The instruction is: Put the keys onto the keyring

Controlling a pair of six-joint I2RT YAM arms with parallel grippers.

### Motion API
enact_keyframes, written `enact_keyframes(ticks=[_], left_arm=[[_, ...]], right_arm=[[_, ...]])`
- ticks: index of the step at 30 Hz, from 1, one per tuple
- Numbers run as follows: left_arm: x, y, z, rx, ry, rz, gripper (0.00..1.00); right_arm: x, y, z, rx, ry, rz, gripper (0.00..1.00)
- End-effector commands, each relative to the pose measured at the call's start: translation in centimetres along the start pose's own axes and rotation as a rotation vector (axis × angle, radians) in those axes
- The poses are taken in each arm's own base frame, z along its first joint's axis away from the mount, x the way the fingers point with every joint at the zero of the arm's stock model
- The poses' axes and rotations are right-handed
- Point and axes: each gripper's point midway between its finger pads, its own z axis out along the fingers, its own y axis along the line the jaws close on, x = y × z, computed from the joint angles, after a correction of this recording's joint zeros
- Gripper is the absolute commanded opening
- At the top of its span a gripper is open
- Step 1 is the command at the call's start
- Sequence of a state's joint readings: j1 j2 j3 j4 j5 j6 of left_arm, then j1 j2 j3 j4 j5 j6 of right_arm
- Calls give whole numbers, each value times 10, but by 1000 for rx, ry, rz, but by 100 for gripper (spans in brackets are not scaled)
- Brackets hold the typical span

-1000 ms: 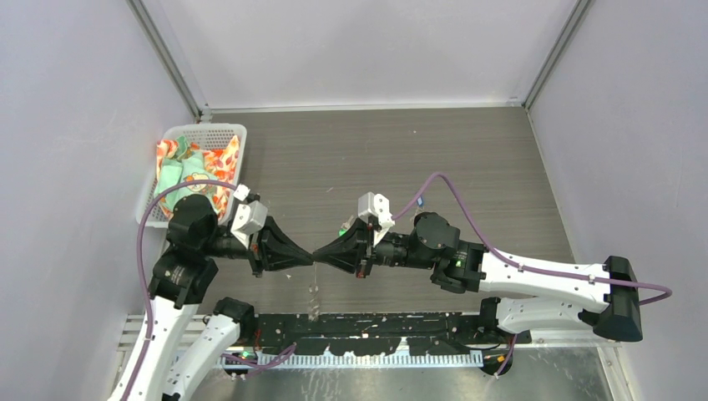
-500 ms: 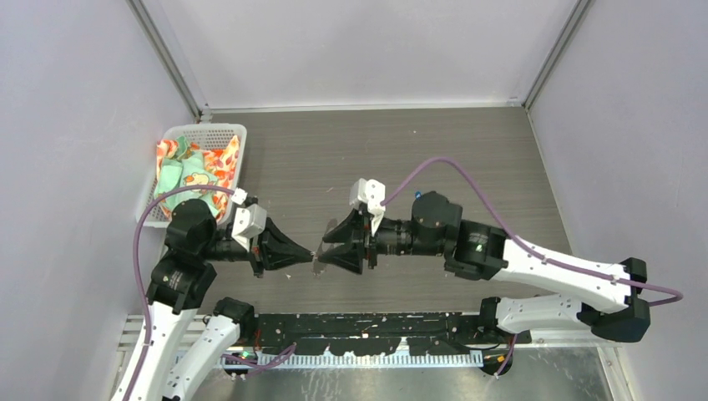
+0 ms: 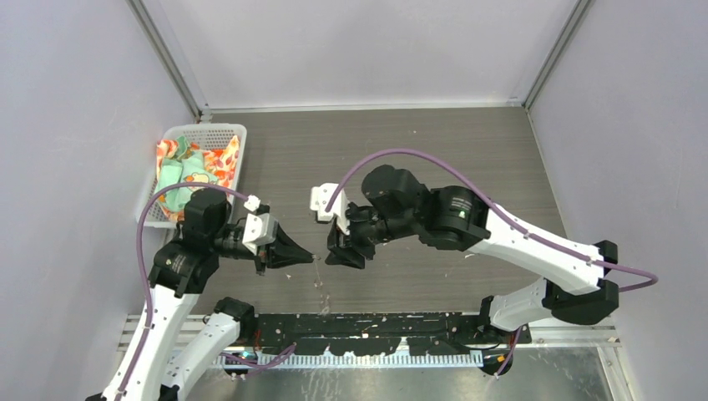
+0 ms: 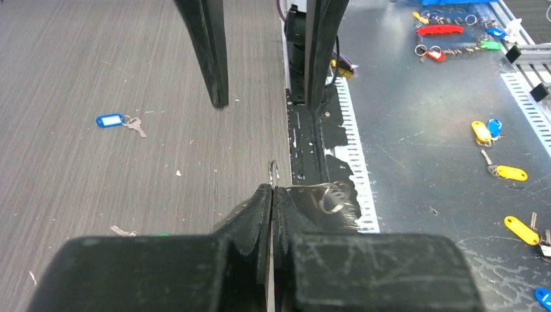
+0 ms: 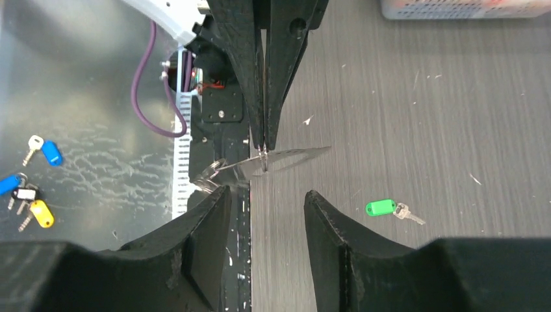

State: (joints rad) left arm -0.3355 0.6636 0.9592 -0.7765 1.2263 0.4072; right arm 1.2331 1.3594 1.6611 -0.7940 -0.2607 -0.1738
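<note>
My left gripper [image 3: 307, 257] is shut on the keyring [image 4: 275, 170], a thin silver ring seen edge-on at its tips [image 4: 273, 190]. In the right wrist view the keyring [image 5: 263, 155] hangs from those shut fingers [image 5: 263, 84]. My right gripper [image 3: 333, 251] is open and empty, a short way right of the left gripper's tip [image 5: 266, 203]. The green-headed key [image 5: 382, 207] lies on the table to its right. The blue-headed key [image 4: 112, 120] lies on the table in the left wrist view. There the green-headed key [image 4: 123, 231] is partly hidden behind my finger.
A white basket [image 3: 204, 128] with coloured cloth stands at the far left. Several spare tagged keys lie on the metal shelf [image 4: 422, 130] at the near edge, among them yellow ones [image 4: 510, 173] and a blue one [image 5: 51, 153]. Grey walls close in the table.
My right gripper has let go at the left gripper's tip, opened, and drawn back a little as its arm swung up and left. The left gripper stays shut on the keyring.
</note>
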Motion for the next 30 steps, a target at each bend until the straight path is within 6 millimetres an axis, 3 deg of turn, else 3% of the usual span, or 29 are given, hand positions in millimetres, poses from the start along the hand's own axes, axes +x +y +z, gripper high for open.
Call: enact_keyframes(ticks=[1, 9, 26, 30], left_arm=[[-10, -11, -1, 49, -5, 73, 0], [-11, -14, 0, 68, -9, 40, 0], [-23, -16, -1, 72, -34, 49, 1], [-24, -16, -1, 72, -36, 49, 1]], right_arm=[[-4, 5, -1, -56, 9, -69, 50], [-6, 9, 16, -108, -9, -109, 39], [-2, 14, 37, -156, -29, -84, 28], [-4, 12, 41, -149, -41, -81, 21]])
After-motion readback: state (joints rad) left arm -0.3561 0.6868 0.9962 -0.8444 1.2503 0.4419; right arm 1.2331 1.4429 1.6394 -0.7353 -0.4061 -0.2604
